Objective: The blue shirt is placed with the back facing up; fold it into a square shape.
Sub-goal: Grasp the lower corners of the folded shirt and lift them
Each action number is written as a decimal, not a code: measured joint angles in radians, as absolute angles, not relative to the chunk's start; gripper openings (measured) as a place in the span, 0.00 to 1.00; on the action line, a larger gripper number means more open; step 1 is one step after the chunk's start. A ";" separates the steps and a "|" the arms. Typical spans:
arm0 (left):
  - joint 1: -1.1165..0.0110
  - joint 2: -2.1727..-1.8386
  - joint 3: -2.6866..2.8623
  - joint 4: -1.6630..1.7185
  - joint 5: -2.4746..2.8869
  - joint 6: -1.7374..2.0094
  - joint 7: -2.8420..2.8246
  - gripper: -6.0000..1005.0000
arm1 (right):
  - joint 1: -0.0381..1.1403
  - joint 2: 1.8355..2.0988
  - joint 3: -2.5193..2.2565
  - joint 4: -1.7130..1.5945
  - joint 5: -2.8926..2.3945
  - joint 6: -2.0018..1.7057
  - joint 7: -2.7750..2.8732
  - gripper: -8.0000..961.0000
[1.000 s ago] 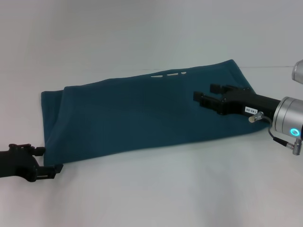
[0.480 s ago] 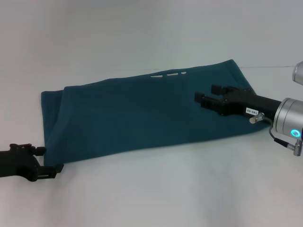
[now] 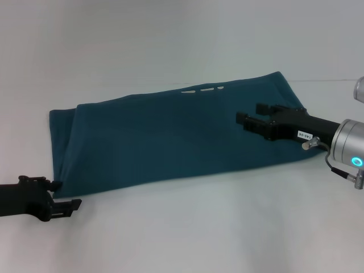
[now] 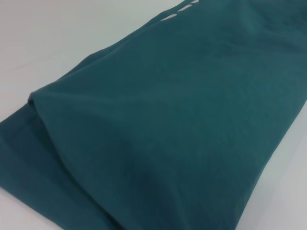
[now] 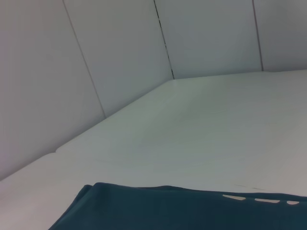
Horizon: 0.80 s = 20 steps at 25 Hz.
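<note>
Shirt: the blue shirt [image 3: 170,139] is laid flat on the white table [image 3: 182,45], folded into a long band that runs from the left side toward the right side of the surface, its right end set farther back than its left.
Shirt surface: the plain side is turned up; a short row of white marks [image 3: 202,90] is seen along the far edge.
Left end of shirt: an extra layer of cloth is seen folded under, with a soft ridge where the layers meet, shown close in the left wrist view [image 4: 158,124].
Left gripper: the left gripper [image 3: 63,193] is held low near the front left corner of the table, just beside the near left corner of the shirt; its fingers are spread apart and nothing is held between them.
Right gripper: the right gripper [image 3: 251,114] is placed over the right end of the shirt, pointing left; its two fingers are parted with no cloth pinched between them.
Contact: whether the right fingers touch the cloth cannot be told.
Right wrist view: the far edge of the shirt [image 5: 182,208] and the bare table [image 5: 201,124] beyond it are shown, with pale wall panels [image 5: 120,48] behind.
</note>
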<state>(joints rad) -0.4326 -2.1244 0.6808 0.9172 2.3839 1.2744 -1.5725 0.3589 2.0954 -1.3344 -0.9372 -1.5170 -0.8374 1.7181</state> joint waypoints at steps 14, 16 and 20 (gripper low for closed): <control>-0.433 -2.125 0.681 0.917 2.384 1.277 -1.571 0.53 | 0.355 2.095 -1.335 -0.937 -1.515 -0.838 1.718 0.70; -0.433 -2.125 0.683 0.917 2.384 1.279 -1.570 0.52 | 0.354 2.095 -1.335 -0.937 -1.513 -0.838 1.718 0.70; -0.432 -2.127 0.701 0.920 2.384 1.276 -1.560 0.46 | 0.354 2.095 -1.335 -0.939 -1.511 -0.839 1.718 0.70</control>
<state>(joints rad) -0.4319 -2.1267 0.7007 0.9205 2.3838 1.2760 -1.5603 0.3536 2.0953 -1.3346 -0.9386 -1.5114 -0.8389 1.7180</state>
